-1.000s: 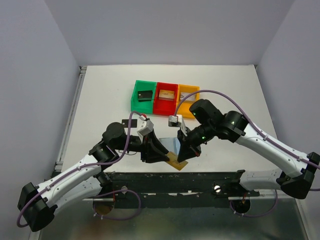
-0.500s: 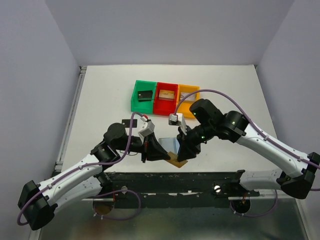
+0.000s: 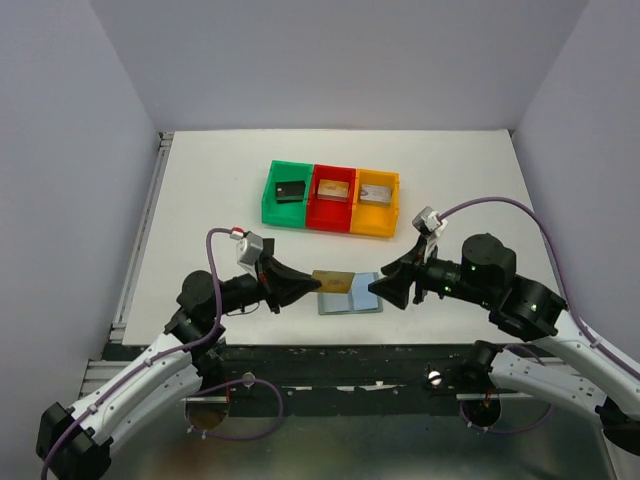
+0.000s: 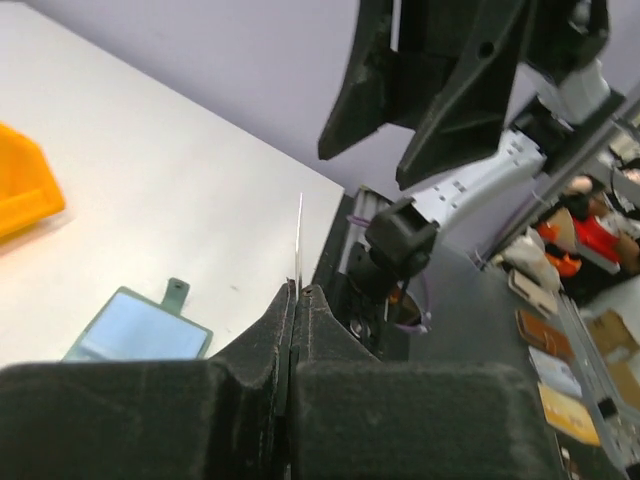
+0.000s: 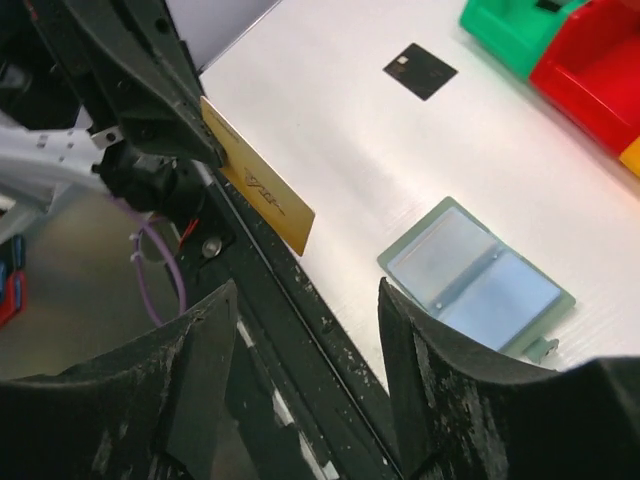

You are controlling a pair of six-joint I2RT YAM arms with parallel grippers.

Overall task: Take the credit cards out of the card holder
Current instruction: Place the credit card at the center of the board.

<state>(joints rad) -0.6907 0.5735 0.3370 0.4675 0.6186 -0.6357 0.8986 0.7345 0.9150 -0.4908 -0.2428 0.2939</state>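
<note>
Gold card (image 3: pixel 333 281) is out of the holder now, pinched by its left end in the left hand (image 3: pixel 312 286). That hand's jaws are clamped tight on it, and from its own wrist the card shows only as a thin edge standing up from the closed tips. A second ago both arms were huddled high over the table near the front edge, with the card poking out beneath them. Since then they have drawn apart, and the left one has carried the card clear, so it hangs high over the table rather than tucked in the holder. Next along, the holder (image 3: pixel 350 304) lies open and flat on the surface (image 3: pixel 450 180), blue side up, below the two hands. To its right, the right hand (image 3: pixel 378 290) has let go and backed off, fingers spread wide with nothing between them, tips high above the table. At the back, the green bin (image 3: pixel 270 205), red bin (image 3: pixel 330 216) and yellow bin (image 3: pixel 372 224) stand in a row, well apart from both hands. I'd say this card's removal is done and it only needs setting down. The blue pockets look bare, though I cannot tell whether another card hides inside.
</note>
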